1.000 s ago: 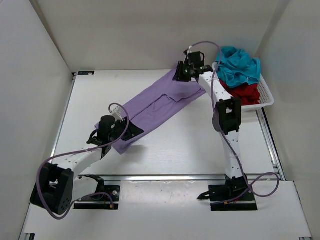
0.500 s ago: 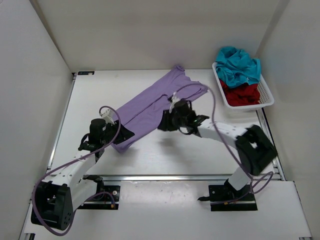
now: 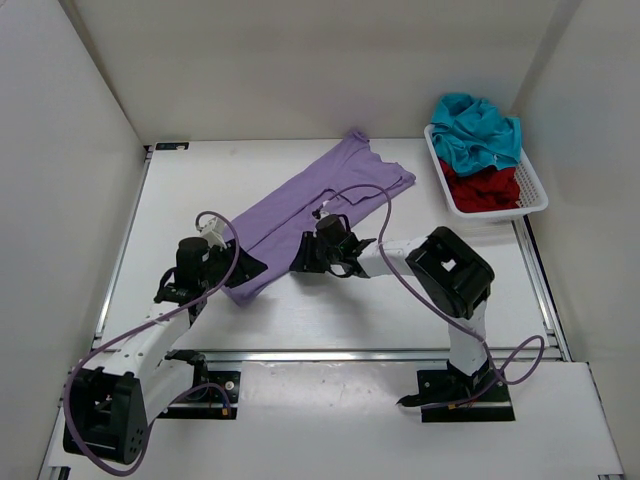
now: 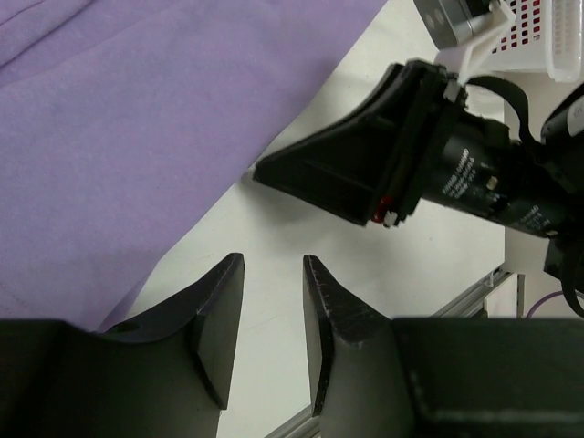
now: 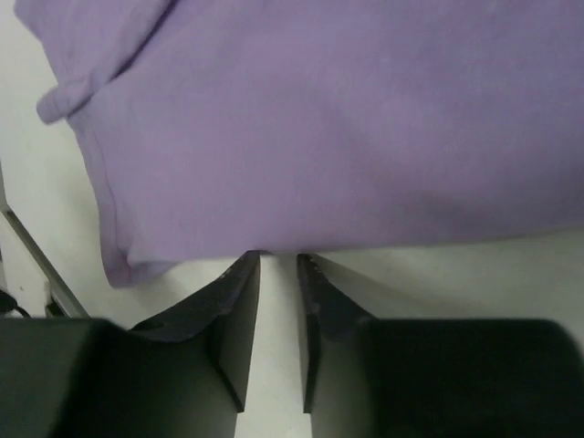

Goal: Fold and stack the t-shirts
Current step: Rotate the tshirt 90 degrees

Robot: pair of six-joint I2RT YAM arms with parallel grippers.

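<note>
The lavender t-shirt (image 3: 300, 205) lies flat and diagonal across the table, running from near the left arm up toward the back. My left gripper (image 3: 252, 268) (image 4: 272, 260) is open over bare table just off the shirt's near corner (image 4: 119, 137), with nothing between its fingers. My right gripper (image 3: 302, 255) (image 5: 278, 255) is low at the shirt's near long edge (image 5: 347, 119). Its tips reach the hem and its jaws stand narrowly open, holding nothing. The teal t-shirt (image 3: 478, 130) and the dark red t-shirt (image 3: 487, 188) are bunched in the basket.
The white mesh basket (image 3: 535, 190) stands at the back right by the wall. In the left wrist view the right gripper's body (image 4: 365, 173) is close by to the right. Metal rails (image 3: 350, 354) run along the table's near edge.
The right arm swung from the shirt's far end near the basket down to the shirt's near edge at mid-table. The left gripper shifted slightly left and stays open.
</note>
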